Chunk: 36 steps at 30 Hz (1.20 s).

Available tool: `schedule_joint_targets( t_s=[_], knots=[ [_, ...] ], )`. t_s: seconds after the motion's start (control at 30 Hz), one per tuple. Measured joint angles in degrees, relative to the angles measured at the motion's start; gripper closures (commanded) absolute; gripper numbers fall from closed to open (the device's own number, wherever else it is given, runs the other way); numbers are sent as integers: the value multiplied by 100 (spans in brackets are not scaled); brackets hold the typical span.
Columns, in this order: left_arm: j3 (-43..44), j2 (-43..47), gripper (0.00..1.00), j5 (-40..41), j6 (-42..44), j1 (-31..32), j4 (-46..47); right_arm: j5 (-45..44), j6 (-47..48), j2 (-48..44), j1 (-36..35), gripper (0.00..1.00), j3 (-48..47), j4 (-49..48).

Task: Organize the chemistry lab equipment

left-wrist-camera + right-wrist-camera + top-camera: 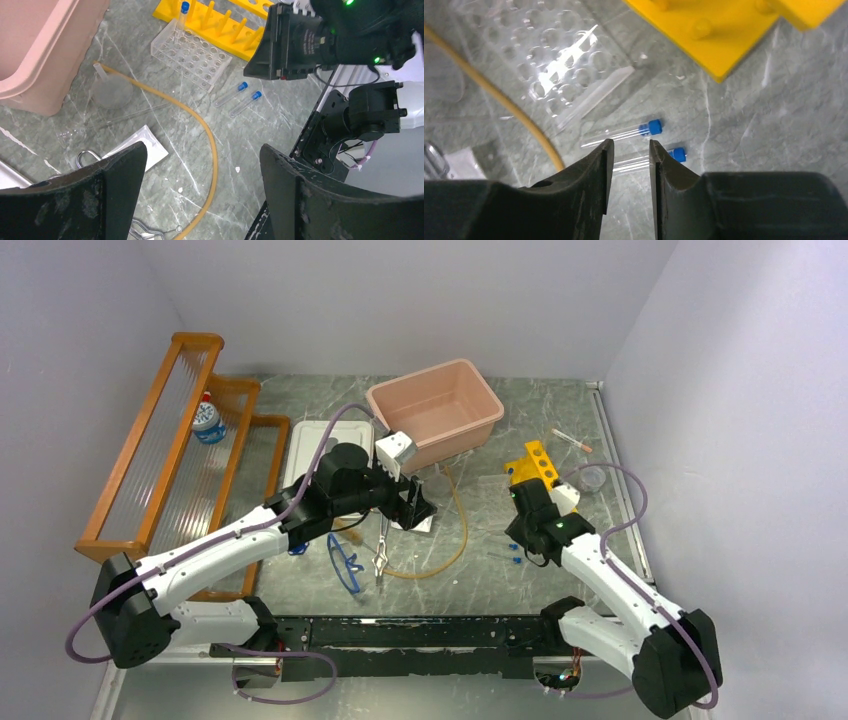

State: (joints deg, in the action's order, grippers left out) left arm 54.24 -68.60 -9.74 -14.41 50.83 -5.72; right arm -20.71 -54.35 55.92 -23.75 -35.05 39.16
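Right gripper (pixel 630 145), jaws narrowly apart on nothing, hovers over a blue-capped tube (pixel 634 162); next it should lower, squeeze, and head for the rack (pixel 569 65) at eleven o'clock. Left gripper (pixel 202 150) is spread, empty.

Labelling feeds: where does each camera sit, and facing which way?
Top external: high behind, looking down on the table; both arms show whole.
Left wrist: down past the open left gripper; right arm beyond.
Right wrist: down through the right gripper at blue-capped tubes.
Both wrist views share the tubes and yellow rack.

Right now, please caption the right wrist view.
Right gripper, jaws narrowly apart, over two blue-capped tubes beside the clear rack.
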Motion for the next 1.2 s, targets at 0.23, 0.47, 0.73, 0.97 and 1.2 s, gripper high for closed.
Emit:
schedule_joint_targets(
  t_s=[0.23, 0.47, 0.73, 0.97, 1.2],
  knots=[
    [-24, 28, 17, 4, -39, 0, 50, -319, -1119, 577, -72, 67, 658, -293],
    [-98, 306, 17, 96, -61, 0, 111, -332, -1620, 614, -74, 62, 782, -476],
    [-109, 323, 17, 109, -122, 0, 116, -345, -1635, 540, -74, 61, 767, -402],
    [-155, 293, 17, 92, -168, 0, 188, -634, -1434, 177, -74, 56, 446, 254],
    [-232, 271, 17, 44, -190, 0, 341, -186, -1679, 138, -74, 56, 555, 262]
  ],
)
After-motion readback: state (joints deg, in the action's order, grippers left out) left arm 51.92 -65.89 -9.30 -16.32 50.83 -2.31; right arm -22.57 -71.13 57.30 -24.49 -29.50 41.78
